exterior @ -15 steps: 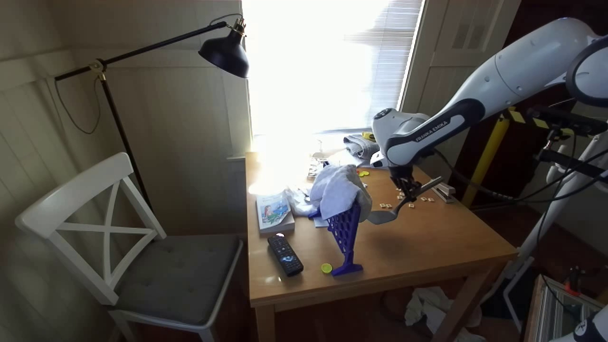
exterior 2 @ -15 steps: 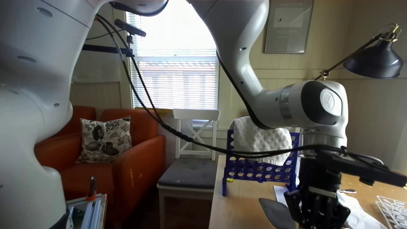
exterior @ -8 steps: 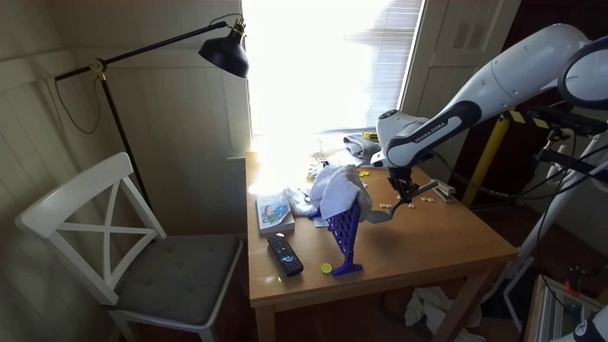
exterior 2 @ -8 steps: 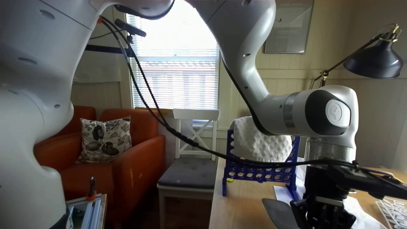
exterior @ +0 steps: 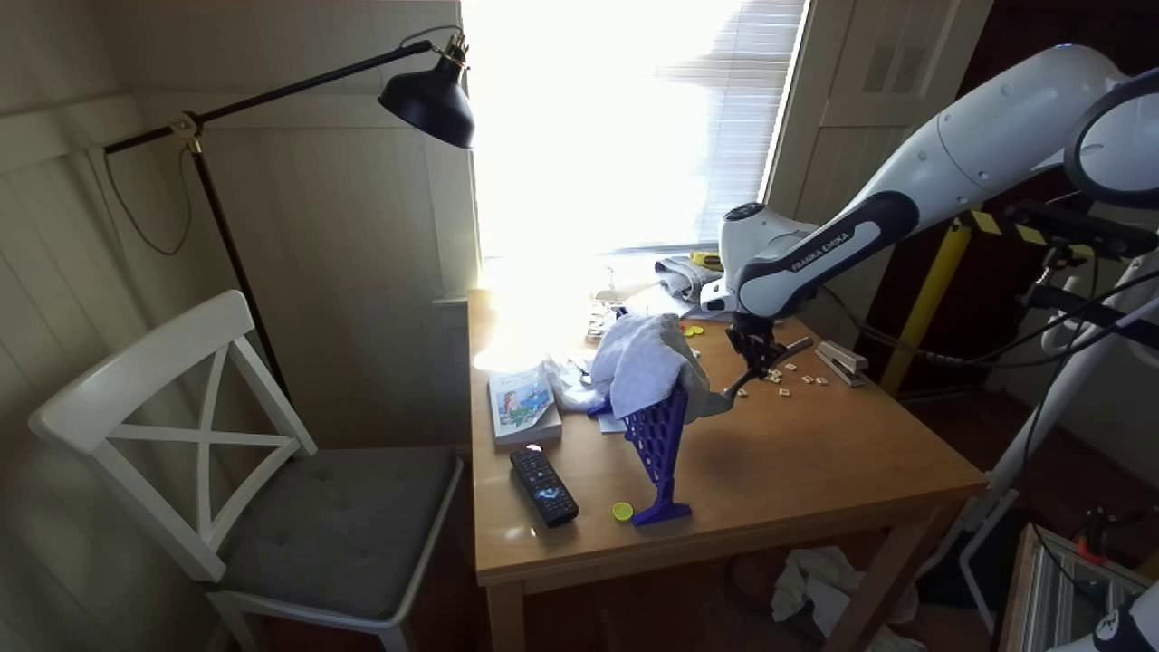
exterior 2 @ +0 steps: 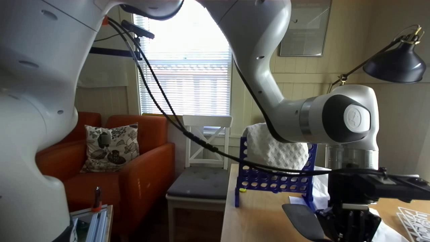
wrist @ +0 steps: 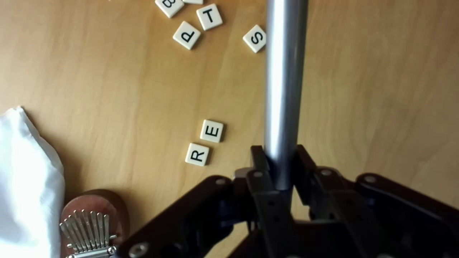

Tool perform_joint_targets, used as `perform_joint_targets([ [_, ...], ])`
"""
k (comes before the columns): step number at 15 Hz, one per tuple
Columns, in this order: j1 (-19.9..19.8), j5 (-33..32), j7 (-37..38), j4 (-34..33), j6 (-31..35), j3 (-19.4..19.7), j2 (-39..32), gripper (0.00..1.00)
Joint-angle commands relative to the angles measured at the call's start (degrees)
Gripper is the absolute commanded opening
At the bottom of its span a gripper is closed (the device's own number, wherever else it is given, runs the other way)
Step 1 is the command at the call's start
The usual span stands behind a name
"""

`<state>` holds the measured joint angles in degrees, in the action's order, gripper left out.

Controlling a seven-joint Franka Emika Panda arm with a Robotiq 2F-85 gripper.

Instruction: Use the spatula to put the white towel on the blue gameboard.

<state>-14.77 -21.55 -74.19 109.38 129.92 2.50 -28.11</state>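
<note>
In an exterior view, the white folded cloth towel (exterior: 638,362) hangs over the top of the upright blue plastic gameboard (exterior: 668,453), which stands on the light-brown wooden surface (exterior: 797,471). Left of the board lies the black rectangular remote control (exterior: 544,487), with the white rectangular paper book (exterior: 523,406) behind. A round yellow disc (exterior: 623,512) sits between remote and board. To the board's right, above the surface, the slim grey spatula (exterior: 720,404) runs between the black fingers (wrist: 261,188).

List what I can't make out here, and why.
Blue gameboard: upper middle holes hidden by the white towel in both exterior views.
One letter tile: face mostly cut off by the wrist view's top edge.
Kalimba: lower part cut off by that view's bottom edge.
Remote control: markings too small in an exterior view.
</note>
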Motion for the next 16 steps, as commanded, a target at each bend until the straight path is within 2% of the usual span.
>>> perform_joint_targets([
  [1,1.2,3.1,0.7,-0.1,0.1,-0.1,-0.3,0.06],
  [12,2.4,6.4,-1.2,-2.5,-0.4,-2.0,-5.1,0.06],
  [13,2.6,6.3,-0.8,-2.8,-0.8,-1.7,-5.3,0.47],
  [14,2.6,6.2,-0.9,-3.0,-1.0,-1.6,-5.5,0.48],
  [16,2.5,6.2,-1.2,-4.0,-2.3,-1.5,-6.3,0.61],
])
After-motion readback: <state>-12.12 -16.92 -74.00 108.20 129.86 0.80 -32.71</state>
